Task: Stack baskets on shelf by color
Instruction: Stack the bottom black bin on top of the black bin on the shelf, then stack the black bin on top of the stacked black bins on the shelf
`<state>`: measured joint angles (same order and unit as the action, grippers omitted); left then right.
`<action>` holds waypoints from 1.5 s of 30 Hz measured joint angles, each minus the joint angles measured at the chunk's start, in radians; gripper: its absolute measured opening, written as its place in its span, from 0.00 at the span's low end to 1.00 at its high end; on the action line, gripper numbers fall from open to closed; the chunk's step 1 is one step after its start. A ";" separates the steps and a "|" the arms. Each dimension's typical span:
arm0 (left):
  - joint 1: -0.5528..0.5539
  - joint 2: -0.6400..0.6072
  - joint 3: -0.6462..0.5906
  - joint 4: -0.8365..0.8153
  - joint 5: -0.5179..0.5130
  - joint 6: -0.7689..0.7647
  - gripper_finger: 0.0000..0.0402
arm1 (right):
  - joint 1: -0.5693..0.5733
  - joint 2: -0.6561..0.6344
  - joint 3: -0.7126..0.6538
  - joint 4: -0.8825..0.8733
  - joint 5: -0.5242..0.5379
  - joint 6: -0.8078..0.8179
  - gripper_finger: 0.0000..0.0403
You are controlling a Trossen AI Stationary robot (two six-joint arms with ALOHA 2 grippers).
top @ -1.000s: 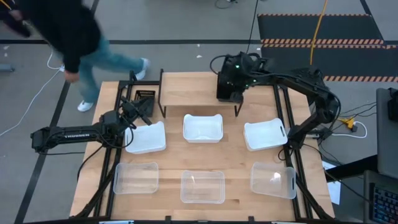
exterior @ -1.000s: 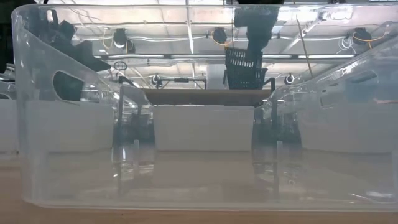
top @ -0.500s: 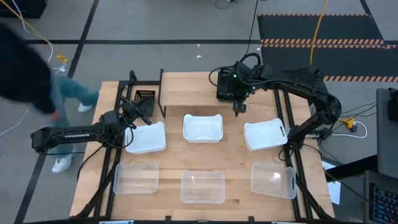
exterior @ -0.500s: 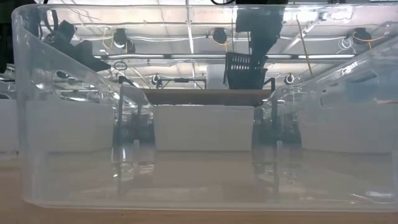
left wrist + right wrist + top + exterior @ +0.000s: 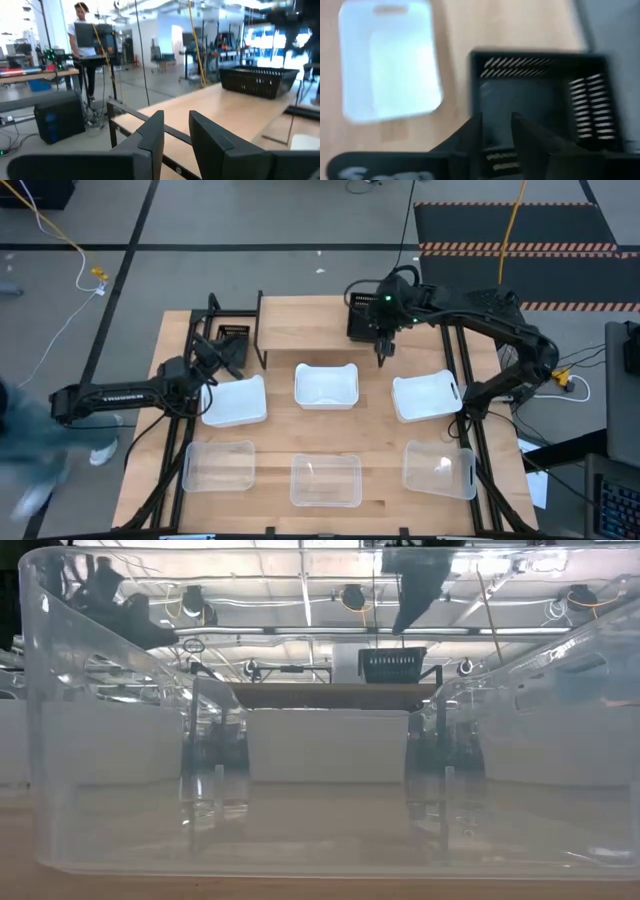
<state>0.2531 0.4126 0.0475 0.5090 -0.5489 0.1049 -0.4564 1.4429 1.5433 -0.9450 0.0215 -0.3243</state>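
Black slatted plastic — one small basket (image 5: 362, 320) sits on the right end of the light-wood shelf (image 5: 310, 325), close to that end's edge, and the low view shows it resting level on the plank. The right gripper (image 5: 381, 352) hangs just above its front edge, fingers a little apart and holding nothing. Another black basket (image 5: 235, 337) lies off the shelf's left end, inside a black metal frame (image 5: 215, 315). The long middle of the plank is bare.

Below the shelf, three white baskets stand in a row — left (image 5: 235, 401), centre (image 5: 326, 385), right (image 5: 425, 397) — with strips of bare table between them. Nearer the front edge come three clear ones (image 5: 325, 480), also spaced apart. The left gripper (image 5: 228, 358) waits at the left white basket's far corner, near the shelf's left leg; its fingers stand partly open, empty. At the picture's left edge a person (image 5: 25, 450) passes, off the table.
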 joint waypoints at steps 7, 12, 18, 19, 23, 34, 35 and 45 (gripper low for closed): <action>0.040 0.093 0.270 -0.597 0.003 -0.246 0.23 | 0.020 -0.128 0.001 0.127 0.002 0.154 0.31; 0.098 0.237 0.452 -1.049 0.002 -0.406 0.23 | 0.089 -0.210 -0.070 0.177 0.002 0.184 0.29; 0.134 0.401 0.485 -1.155 0.120 -0.462 0.23 | 0.164 -0.312 -0.258 0.297 0.002 0.212 0.28; 0.141 0.427 0.485 -1.154 0.139 -0.476 0.23 | 0.175 -0.327 -0.287 0.314 0.002 0.214 0.28; 0.184 0.517 0.485 -1.162 0.160 -0.527 0.23 | 0.195 -0.375 -0.382 0.367 0.002 0.231 0.28; 0.372 0.613 0.485 -1.175 0.155 -0.688 0.23 | 0.200 -0.439 -0.438 0.374 0.003 0.246 0.28; 0.388 0.609 0.485 -1.180 0.150 -0.691 0.23 | 0.200 -0.440 -0.438 0.373 0.003 0.246 0.28; 0.554 0.564 0.485 -1.256 0.017 -0.686 0.24 | 0.200 -0.441 -0.439 0.372 0.003 0.246 0.28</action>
<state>0.8068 0.9764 0.5327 -0.7471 -0.5314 -0.5816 -0.2569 1.0023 1.1046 -0.5727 0.0242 -0.0788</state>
